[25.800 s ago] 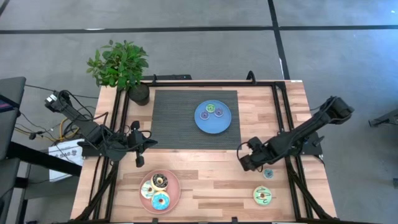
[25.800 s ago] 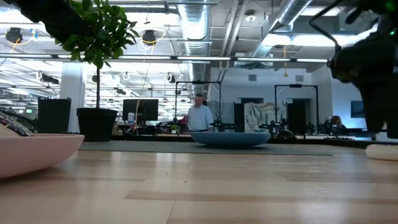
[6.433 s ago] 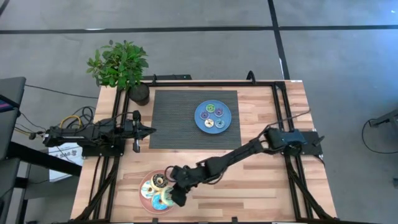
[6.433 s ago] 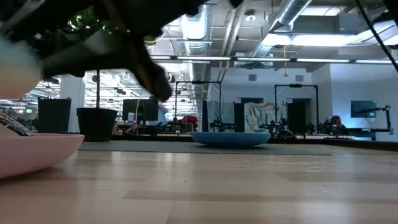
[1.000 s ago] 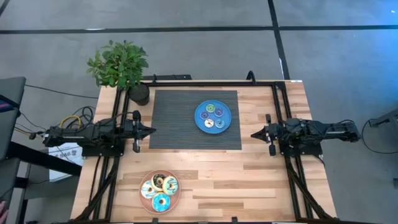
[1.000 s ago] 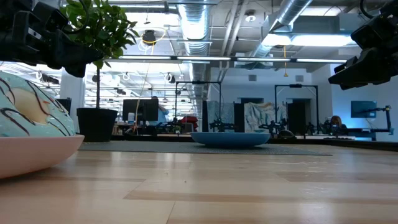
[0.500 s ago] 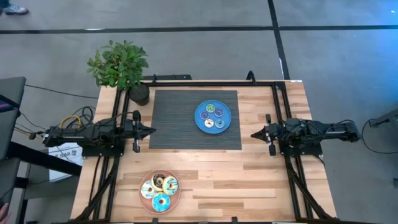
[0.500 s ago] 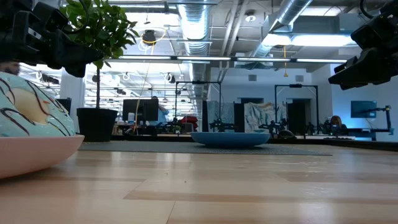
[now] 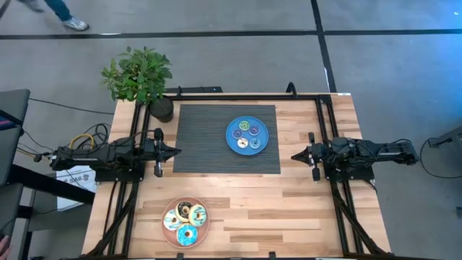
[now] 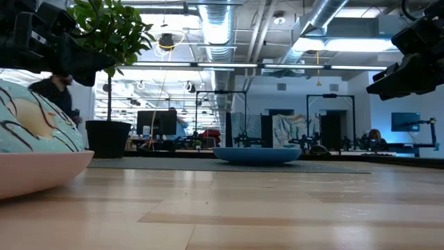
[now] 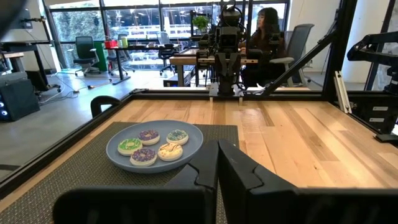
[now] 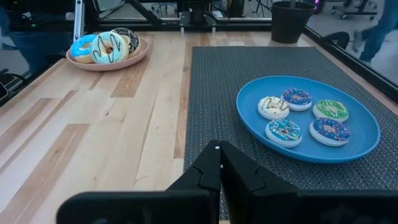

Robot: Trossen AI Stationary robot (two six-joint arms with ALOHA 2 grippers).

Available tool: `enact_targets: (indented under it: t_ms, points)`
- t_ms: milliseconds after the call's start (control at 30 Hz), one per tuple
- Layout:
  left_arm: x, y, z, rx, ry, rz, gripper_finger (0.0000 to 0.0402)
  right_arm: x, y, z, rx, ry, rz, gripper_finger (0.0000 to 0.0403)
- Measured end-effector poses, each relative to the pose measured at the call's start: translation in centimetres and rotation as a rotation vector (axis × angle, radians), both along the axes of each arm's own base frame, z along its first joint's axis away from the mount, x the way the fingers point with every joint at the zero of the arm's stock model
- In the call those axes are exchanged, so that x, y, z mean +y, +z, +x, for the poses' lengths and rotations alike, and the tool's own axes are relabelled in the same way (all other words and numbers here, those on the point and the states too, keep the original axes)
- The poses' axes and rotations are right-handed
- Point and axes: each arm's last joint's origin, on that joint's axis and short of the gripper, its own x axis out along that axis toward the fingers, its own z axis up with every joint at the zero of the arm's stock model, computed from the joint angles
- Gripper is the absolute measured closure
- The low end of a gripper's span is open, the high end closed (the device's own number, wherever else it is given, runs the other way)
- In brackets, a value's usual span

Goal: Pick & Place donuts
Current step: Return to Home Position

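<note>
Several small iced donuts [image 12: 283, 130] lie flat on a blue plate [image 9: 232, 126], which sits on a dark mat [image 9: 202, 141] at the table's far middle. Several large donuts [image 9: 187, 234] lie on a pink plate [image 9: 167, 230] near the front edge, left of centre. My left gripper [image 9: 177, 152] is shut at the mat's left edge, pointing right, with nothing in it. My right gripper [image 9: 294, 155] is shut at the mat's right edge, pointing left, also holding nothing. Each wrist view shows its own fingertips closed together, the left gripper [image 11: 217, 146] and the right gripper [image 12: 219, 147].
A potted plant [image 9: 141, 76] stands at the table's far left corner. Black rails [image 9: 325, 130] run along the table's left, right and far sides. Bare wood lies between the mat and the pink plate [image 12: 106, 62]. A person [image 9: 58, 11] walks on the floor beyond the table.
Both arms have moved, and the donuts that lay on the bare wood are now on the plates. A person has walked along the floor beyond the table's far left corner.
</note>
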Motion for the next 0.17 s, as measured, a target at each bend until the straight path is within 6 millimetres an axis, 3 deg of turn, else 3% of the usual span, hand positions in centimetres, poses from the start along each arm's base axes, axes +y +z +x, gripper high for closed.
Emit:
enact_targets:
  t_ms: [167]
  points:
    - [0.00,0.00,0.00,0.000,0.000,0.000,0.0402,0.00,0.00,0.00,0.000,0.000,0.000,0.0403]
